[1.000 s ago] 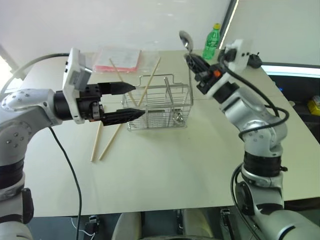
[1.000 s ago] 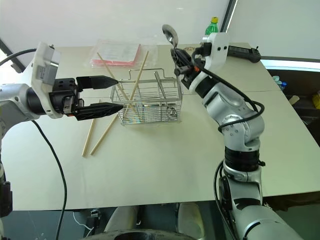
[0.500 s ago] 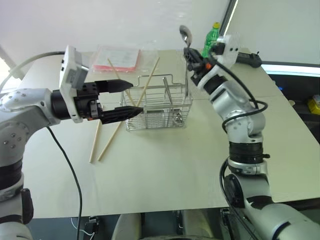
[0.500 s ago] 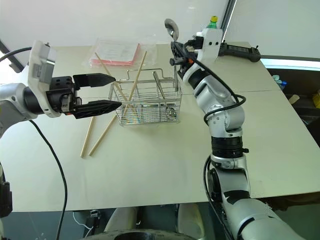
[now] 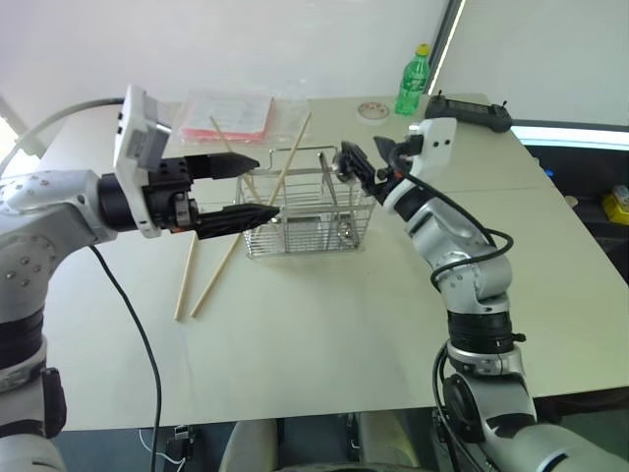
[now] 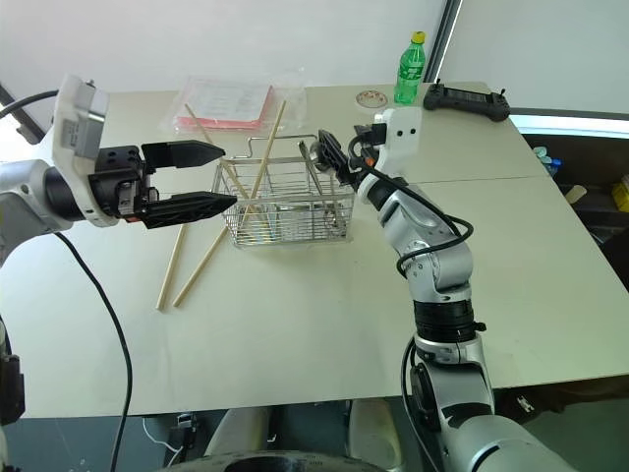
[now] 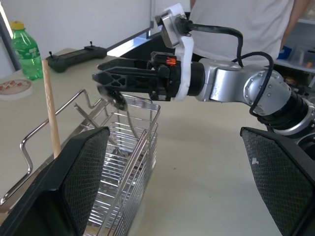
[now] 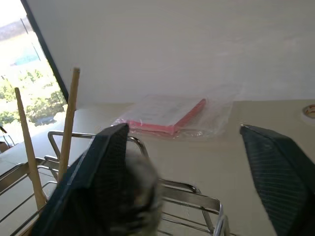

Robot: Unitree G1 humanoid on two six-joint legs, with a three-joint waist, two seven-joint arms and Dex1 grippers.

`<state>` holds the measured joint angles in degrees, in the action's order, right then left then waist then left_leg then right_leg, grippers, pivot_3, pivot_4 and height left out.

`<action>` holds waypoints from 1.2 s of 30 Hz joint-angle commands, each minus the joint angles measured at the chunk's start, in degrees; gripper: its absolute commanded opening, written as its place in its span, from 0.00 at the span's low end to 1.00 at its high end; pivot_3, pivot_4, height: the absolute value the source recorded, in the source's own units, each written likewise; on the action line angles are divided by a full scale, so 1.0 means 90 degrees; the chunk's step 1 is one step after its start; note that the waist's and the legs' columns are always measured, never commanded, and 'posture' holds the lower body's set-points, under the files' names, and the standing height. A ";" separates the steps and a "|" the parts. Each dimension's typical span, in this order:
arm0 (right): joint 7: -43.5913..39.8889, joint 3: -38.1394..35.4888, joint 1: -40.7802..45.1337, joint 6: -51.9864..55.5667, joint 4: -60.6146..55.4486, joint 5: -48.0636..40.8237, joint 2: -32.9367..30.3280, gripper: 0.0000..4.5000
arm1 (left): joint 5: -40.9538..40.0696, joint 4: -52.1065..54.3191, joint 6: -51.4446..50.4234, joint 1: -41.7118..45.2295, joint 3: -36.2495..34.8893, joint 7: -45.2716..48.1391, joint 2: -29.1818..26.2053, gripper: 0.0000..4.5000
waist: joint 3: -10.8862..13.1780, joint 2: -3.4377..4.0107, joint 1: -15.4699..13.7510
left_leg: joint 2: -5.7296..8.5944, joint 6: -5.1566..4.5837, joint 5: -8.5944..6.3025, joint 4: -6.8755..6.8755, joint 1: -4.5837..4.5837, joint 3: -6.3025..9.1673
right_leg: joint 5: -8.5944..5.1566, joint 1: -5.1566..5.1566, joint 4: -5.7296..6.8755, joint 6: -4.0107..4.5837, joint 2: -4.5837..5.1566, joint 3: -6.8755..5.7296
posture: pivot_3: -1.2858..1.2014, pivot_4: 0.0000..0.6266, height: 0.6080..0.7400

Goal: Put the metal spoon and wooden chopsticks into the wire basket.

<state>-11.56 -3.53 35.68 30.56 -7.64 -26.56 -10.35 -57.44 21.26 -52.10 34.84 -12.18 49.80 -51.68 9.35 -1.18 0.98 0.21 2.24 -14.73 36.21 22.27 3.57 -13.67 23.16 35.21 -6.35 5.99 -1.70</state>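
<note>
1. Basket first: the wire basket (image 5: 312,212) stands upright on the pale table (image 5: 324,324), centre of the frame and a little above the middle.
2. Two of the wooden chopsticks (image 5: 291,161) stand slanted inside the basket's left part, their tips rising above the rim and crossing; two more lie flat on the table at the lower left of the basket, close together.
3. Right gripper (image 5: 366,163) sits at the basket's upper right corner, just over the rim, its black fingers spread apart and released.
4. In the left wrist view, the metal spoon (image 7: 123,114) hangs bowl-up right under those fingertips, handle running down inside the basket; whether a finger touches the bowl cannot be told.
5. Left gripper (image 5: 246,189) hovers at the basket's left side, pointing level toward it, fingers wide apart, grasping nothing.
6. Further back, a pink packet (image 5: 228,114) in clear wrap lies at upper left, and a green bottle (image 5: 414,83) stands at upper right beside a black controller (image 5: 470,110).
</note>
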 commanded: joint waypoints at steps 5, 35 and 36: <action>-0.0232 -0.0797 0.0312 0.0358 -0.0578 -0.0331 -0.0804 0.99 | 0.0146 -0.0022 0.0182 0.0231 -0.0041 0.0076 0.0016 1.00 | 0.0001 0.0001 -0.0037 | 0.0000 0.0000 0.0000 0.0002 0.0001 0.0000 | 0.0000 -0.0002 -0.0001 0.0000 0.0000 -0.0001 | 0.52 0.24 0.62; -0.3956 -0.2141 -0.2775 0.1723 -0.3378 -0.2842 -0.4847 0.99 | 0.3442 -0.5273 0.0061 0.1697 0.0551 -0.1957 0.0275 1.00 | 0.0003 -0.0037 -0.0212 | -0.0011 -0.0010 -0.0006 0.0011 -0.0001 -0.0008 | -0.0005 -0.0014 -0.0013 0.0013 -0.0004 0.0000 | 0.52 0.24 0.62; -0.3833 -0.2128 -0.2791 0.1731 -0.3431 -0.2863 -0.4796 0.99 | 0.3592 -0.5480 0.0072 0.1837 0.0641 -0.2072 0.0471 1.00 | 0.0005 -0.0051 -0.0216 | -0.0010 -0.0010 -0.0006 0.0012 0.0003 -0.0005 | -0.0005 -0.0013 -0.0012 0.0013 -0.0004 -0.0003 | 0.52 0.24 0.62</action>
<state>-47.81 -21.12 10.37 47.07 -36.32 -51.88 -53.87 -27.29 -27.14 -51.73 48.17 -7.11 33.08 -47.83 9.39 -1.63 -0.96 0.12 2.16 -14.78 36.33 22.36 3.54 -13.72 23.09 35.10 -6.24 5.95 -1.75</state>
